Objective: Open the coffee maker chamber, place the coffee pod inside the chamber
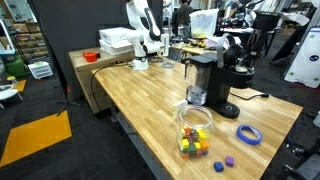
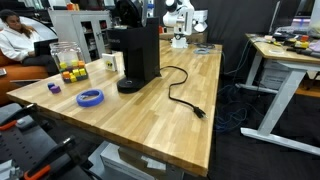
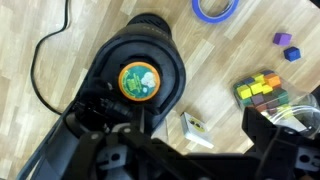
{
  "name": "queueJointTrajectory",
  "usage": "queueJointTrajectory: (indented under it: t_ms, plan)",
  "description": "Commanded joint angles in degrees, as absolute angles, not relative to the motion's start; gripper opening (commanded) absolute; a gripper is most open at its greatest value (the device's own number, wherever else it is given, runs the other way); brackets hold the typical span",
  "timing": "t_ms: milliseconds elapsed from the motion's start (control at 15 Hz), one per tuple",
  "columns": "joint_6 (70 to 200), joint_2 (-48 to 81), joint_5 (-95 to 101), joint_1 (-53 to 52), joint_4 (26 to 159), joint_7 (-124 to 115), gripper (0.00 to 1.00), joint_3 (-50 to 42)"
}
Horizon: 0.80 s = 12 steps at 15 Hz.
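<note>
In the wrist view I look straight down on the black coffee maker chamber [image 3: 168, 62]. It is open, and a coffee pod [image 3: 139, 82] with a green and orange lid sits in its round holder. My gripper [image 3: 190, 138] is open and empty. Its dark fingers frame the bottom of this view, above and to one side of the pod, and touch nothing. The coffee machine shows in both exterior views [image 1: 232, 75] [image 2: 135, 52], with its clear water tank [image 1: 198, 80]. I cannot make out the gripper clearly in those views.
A small white box [image 3: 195, 127] lies on the wooden table [image 1: 140, 100] between my fingers. A jar of coloured cubes [image 1: 195, 130] [image 2: 68, 65], a blue tape ring [image 1: 248, 133] [image 2: 90, 97], loose purple and dark blue cubes [image 3: 288, 47] and the machine's black cable [image 2: 185, 95] are nearby.
</note>
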<state>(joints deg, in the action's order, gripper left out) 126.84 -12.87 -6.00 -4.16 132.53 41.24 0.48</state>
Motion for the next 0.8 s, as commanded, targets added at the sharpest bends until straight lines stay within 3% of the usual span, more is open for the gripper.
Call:
queueJointTrajectory:
  t_ms: [0, 600, 733]
  plan:
    - [126.74, -19.26, -5.85, -5.91, 137.71, 37.72, 1.0, 1.18]
    - [125.55, -35.01, -6.52, -15.4, 146.32, 30.3, 1.0, 3.19]
    - [126.53, -33.56, -5.32, -16.18, 145.24, 30.0, 1.0, 2.7]
